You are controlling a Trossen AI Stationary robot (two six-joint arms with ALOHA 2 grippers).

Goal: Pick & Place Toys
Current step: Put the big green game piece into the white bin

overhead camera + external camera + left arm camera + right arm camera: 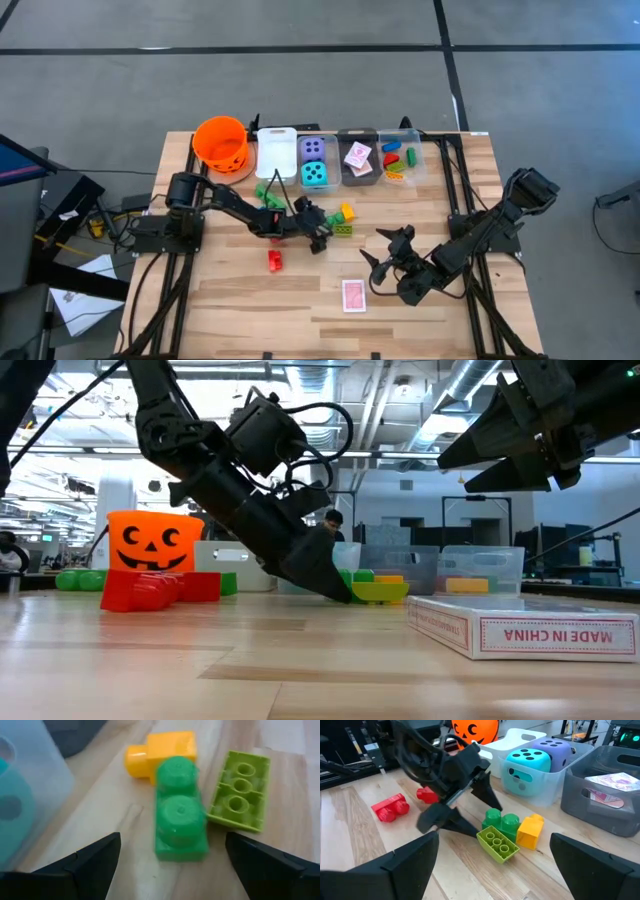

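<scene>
Reaching low over the middle of the bench (240, 300), the left tool (322, 229) has its fingers spread wide and empty, tips just short of a green brick (180, 817). That brick touches a yellow brick (162, 751) and lies beside an upturned lime brick (240, 790). Right tool (385, 258) hovers open and empty, near a pink-backed card (353, 295).
</scene>
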